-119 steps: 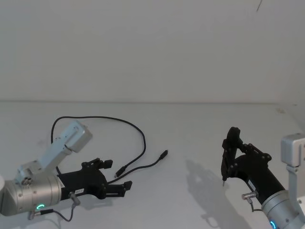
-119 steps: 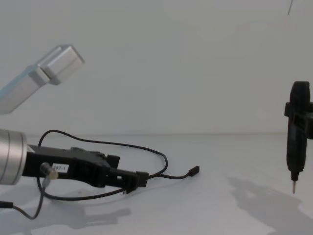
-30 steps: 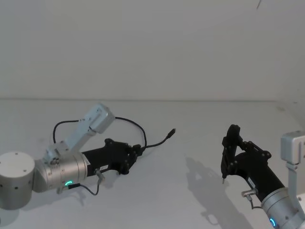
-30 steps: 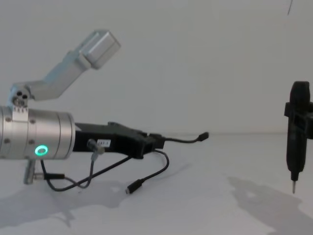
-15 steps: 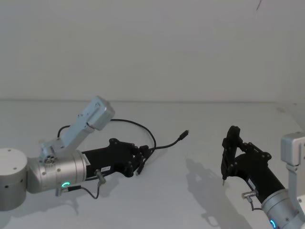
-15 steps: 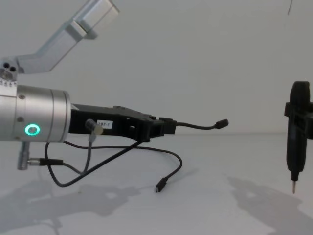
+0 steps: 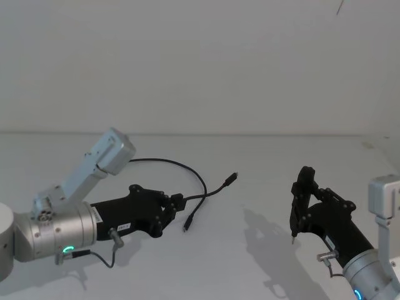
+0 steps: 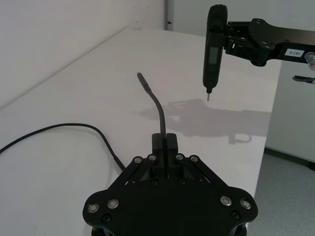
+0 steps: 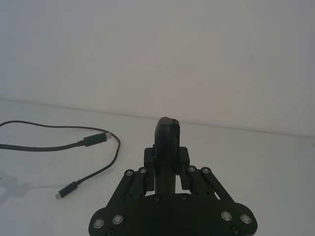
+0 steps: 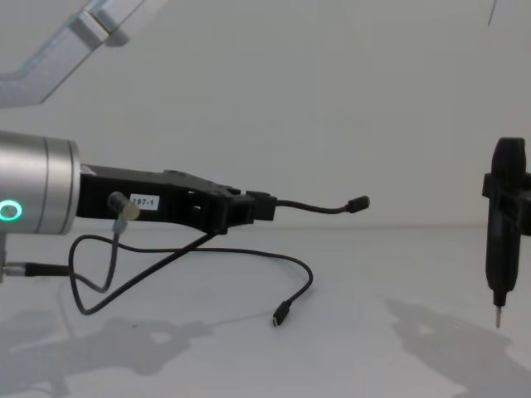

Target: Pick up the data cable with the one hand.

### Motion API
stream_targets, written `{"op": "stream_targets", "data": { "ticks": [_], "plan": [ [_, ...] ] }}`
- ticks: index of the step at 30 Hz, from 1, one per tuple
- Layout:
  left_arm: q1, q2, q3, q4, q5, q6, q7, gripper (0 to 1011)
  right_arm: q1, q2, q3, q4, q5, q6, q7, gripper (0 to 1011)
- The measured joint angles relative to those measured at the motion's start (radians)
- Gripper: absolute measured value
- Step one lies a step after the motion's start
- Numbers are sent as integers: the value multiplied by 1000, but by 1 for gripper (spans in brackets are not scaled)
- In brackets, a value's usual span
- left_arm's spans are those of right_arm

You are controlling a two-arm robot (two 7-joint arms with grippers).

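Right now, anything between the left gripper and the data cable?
Nothing visible stands between them. The left gripper is shut on the data cable close to one plug, which sticks out past the fingertips. The right gripper hangs on the right, apart from the cable.

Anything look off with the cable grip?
Nothing damaged. The left gripper is shut on the data cable close to one plug, so the long remainder droops in a loop, its far plug lying on the table. Right gripper parked aside.
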Motion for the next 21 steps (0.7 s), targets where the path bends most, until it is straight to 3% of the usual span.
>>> {"op": "stream_targets", "data": {
  "ticks": [8,21],
  "plan": [
    [16,18,-9,-26,-10,5,8,40,8,-18,-2,-1,2,8,-4,279],
    [30,33,-16,-47,-18,8,15,40,77,-124,-48,42,-33,16,-68,279]
  ]
}}
